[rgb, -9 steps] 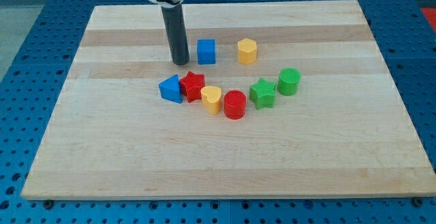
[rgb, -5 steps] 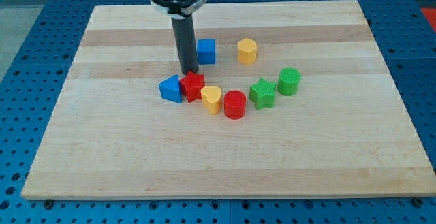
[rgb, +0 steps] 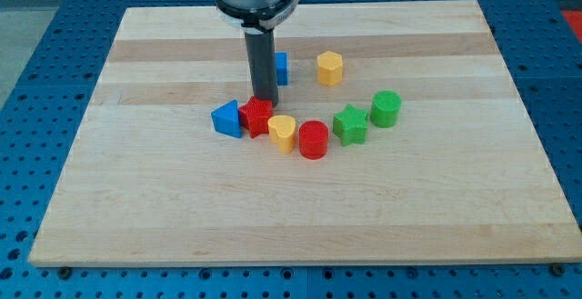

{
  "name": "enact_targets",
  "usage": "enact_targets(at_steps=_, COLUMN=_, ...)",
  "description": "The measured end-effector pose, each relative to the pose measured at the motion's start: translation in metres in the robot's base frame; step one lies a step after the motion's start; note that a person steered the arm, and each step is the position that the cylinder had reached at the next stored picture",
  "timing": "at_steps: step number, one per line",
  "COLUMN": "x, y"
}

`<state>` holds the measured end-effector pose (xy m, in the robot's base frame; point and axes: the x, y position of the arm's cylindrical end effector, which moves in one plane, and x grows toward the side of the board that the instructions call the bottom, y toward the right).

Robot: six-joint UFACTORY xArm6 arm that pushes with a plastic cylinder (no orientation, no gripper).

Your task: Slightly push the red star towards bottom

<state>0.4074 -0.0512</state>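
The red star (rgb: 257,117) lies near the board's middle, between a blue triangular block (rgb: 226,118) on its left and a yellow block (rgb: 282,133) at its lower right. My tip (rgb: 264,101) stands right at the star's top edge, seemingly touching it. The rod rises straight up from there and hides the left part of the blue cube (rgb: 281,68).
A red cylinder (rgb: 313,140), a green star (rgb: 350,124) and a green cylinder (rgb: 386,109) continue the arc to the right. A yellow hexagonal block (rgb: 329,66) sits near the top. The wooden board (rgb: 127,199) lies on a blue perforated table.
My tip has moved right and towards the bottom, from beside the blue cube to the red star's top edge. The blocks have hardly shifted.
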Motion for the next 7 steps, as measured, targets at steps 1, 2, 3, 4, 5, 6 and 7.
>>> enact_targets(at_steps=1, x=0.0, y=-0.001)
enact_targets(at_steps=2, x=0.0, y=-0.001)
enact_targets(at_steps=3, x=0.001, y=-0.001)
enact_targets(at_steps=4, x=0.008, y=-0.001)
enact_targets(at_steps=5, x=0.014, y=-0.002)
enact_targets(at_steps=6, x=0.019, y=-0.003)
enact_targets(at_steps=7, x=0.02, y=-0.003)
